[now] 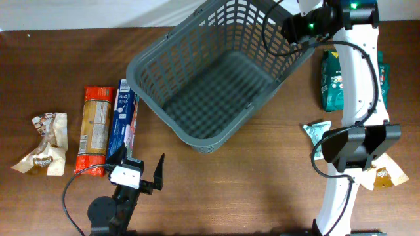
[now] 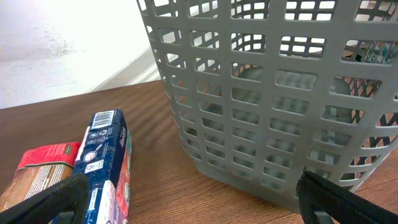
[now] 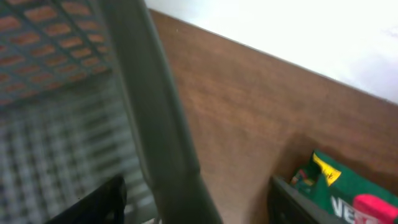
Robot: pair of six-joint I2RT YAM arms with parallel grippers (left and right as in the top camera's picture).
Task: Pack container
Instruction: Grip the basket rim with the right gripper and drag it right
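Left of the basket: blue pack (image 1: 123, 118) lies just beside the left corner. Its long axis runs near-to-far. A red pack (image 1: 94, 128) lies against its side away from the basket.

Basket (image 1: 167, 98): dark gray lattice, mouth up, nothing showing inside. It sits between the packs to its left and the green packs (image 1: 333, 82) to its right. Its long axis runs from near-left to far-right.

Near-left of the basket: left gripper (image 1: 140, 164) has its fingers spread wide and holds nothing. It points toward the near wall, with the near end of the blue pack just ahead on its left.

At the basket's far right rim: right gripper (image 1: 289, 31) has one finger inside the wall and one outside. The wrist view is blurred, but gaps show on both sides of the rim, so I read it as spread and not clamped.

Deciding relation: the left arm looks much the nearer to the blue pack. The pack's length points away from the gripper, so the spread fingers already lie across its narrow width. In the wrist view the pack sits toward the left finger, off centre. A pick would likely need a small shift away from the basket, then a carry back over the near-left wall.

Risk: the red pack touches the blue one, so the outer finger may have little room.
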